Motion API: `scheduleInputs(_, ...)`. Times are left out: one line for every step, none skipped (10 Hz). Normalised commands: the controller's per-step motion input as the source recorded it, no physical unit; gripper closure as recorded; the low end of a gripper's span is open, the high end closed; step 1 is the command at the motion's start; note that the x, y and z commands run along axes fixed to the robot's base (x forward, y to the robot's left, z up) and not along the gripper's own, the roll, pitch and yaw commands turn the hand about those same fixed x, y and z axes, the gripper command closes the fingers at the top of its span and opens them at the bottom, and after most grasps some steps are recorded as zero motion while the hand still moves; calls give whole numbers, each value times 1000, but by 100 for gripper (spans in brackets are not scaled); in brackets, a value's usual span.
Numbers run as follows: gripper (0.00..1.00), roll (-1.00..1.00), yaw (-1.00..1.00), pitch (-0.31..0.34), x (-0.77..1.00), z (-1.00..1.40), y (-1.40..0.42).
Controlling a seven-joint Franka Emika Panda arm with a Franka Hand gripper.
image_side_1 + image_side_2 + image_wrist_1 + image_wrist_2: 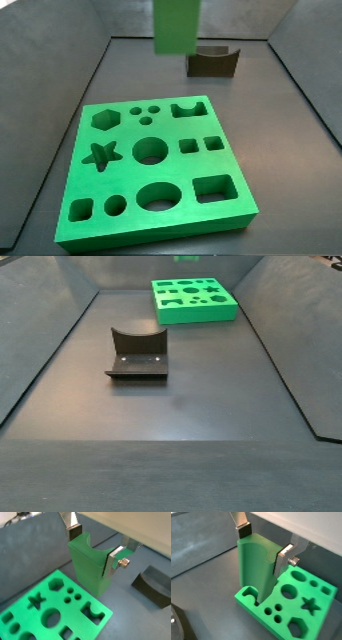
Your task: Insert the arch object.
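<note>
In both wrist views the gripper clamps the tall arch object between its silver fingers, holding it upright and off the floor, while the green holed board with its star, round, hexagon and square cut-outs lies below and just beside the block's lower end. The dark grey-brown block with a curved notch sits on the grey floor beyond the gripper's other side, apart from both block and board. In a side view only the arch object's lower part shows, cut off by the frame edge with the gripper out of sight above the board's far edge, and in the other side view neither is seen, only the notched block and the board.
</note>
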Motion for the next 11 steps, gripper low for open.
scheduleInputs(100, -84, 140, 0, 617, -997, -91)
scheduleInputs(100, -91, 103, 0, 637, -963, -137)
scheduleInputs(100, -86, 89, 0, 686, -960, -160)
scheduleInputs(100, -66, 94, 3, 691, -986, -123)
scheduleInputs(100, -57, 71, 0, 386, -914, -89)
scheduleInputs(100, -40, 89, -24, 149, -611, -46)
scheduleInputs(100, -41, 57, 0, 46, -429, 0)
scheduleInputs(100, -33, 60, -19, 0, -309, 0)
scheduleInputs(100, -51, 111, -90, -180, -237, 23)
scheduleInputs(100, -66, 123, -139, -323, -180, 0)
scheduleInputs(100, -29, 149, -139, -377, -137, 0)
